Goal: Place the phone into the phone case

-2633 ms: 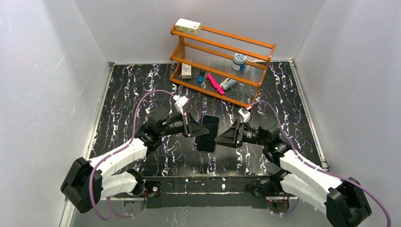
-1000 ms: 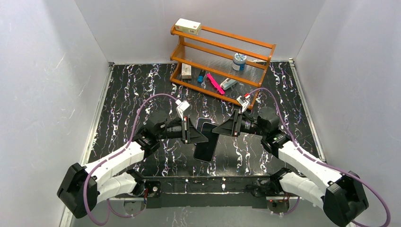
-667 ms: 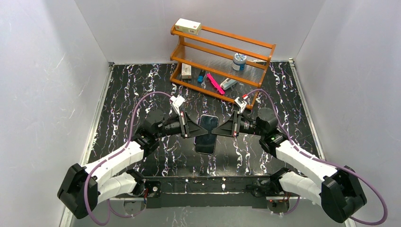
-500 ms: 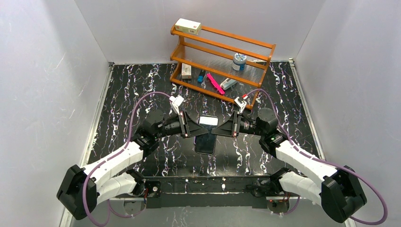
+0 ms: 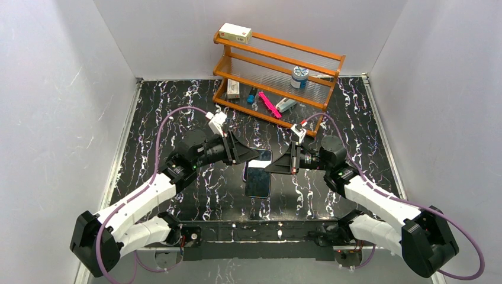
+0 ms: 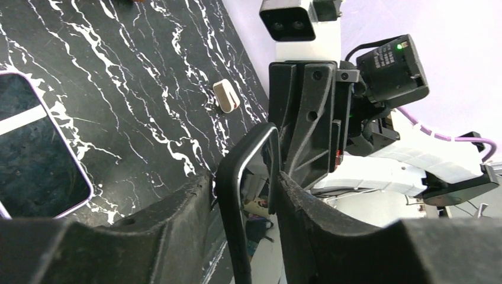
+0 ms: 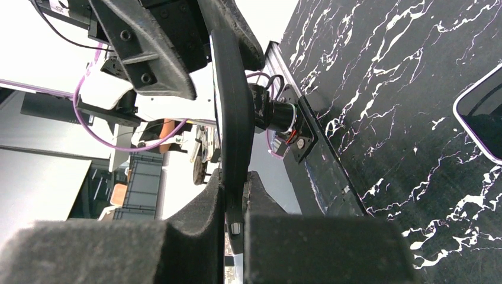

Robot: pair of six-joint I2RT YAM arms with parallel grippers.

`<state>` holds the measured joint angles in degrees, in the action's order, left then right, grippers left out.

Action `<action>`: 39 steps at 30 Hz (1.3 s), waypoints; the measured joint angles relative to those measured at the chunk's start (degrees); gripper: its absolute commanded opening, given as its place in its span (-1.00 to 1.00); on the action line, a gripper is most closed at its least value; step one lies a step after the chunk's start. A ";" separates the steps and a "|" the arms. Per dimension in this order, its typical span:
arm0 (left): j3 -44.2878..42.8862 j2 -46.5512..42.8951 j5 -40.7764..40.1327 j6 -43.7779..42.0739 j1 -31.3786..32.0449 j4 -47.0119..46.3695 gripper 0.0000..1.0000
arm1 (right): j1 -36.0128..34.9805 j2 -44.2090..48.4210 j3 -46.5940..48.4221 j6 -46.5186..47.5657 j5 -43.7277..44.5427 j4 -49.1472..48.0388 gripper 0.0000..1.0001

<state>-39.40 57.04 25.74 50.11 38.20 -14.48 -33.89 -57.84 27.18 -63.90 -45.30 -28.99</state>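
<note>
A thin black slab (image 5: 263, 155) hangs in the air at mid-table between both grippers. Its glossy dark face (image 6: 258, 168) looks like the phone. The matte rounded rim (image 6: 231, 201) around it looks like the phone case. I cannot tell them apart for certain. My right gripper (image 7: 235, 183) is shut on the slab's edge (image 7: 231, 106), coming in from the right (image 5: 273, 165). My left gripper (image 6: 245, 189) straddles the other end with its jaws parted, and a gap shows beside the rim. In the top view it (image 5: 251, 155) reaches in from the left.
A lavender-edged phone (image 5: 258, 182) with a white strip on its screen lies flat on the marbled table, just below the held slab. It also shows in the wrist views (image 6: 29, 148) (image 7: 482, 112). A wooden rack (image 5: 278, 65) with small items stands at the back.
The right gripper has closed on the black slab. The left jaws, shut a few seconds ago, have opened around it. The left arm has shifted back and up a little.
</note>
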 measured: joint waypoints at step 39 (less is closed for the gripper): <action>-8.17 -1.40 -18.62 -24.35 0.15 30.86 0.96 | 0.87 -3.58 6.05 16.11 19.58 36.85 -0.97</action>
<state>-47.57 55.64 7.11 25.76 38.35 16.38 -33.01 -61.43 33.23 -47.79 -25.71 7.86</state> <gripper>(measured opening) 0.981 0.113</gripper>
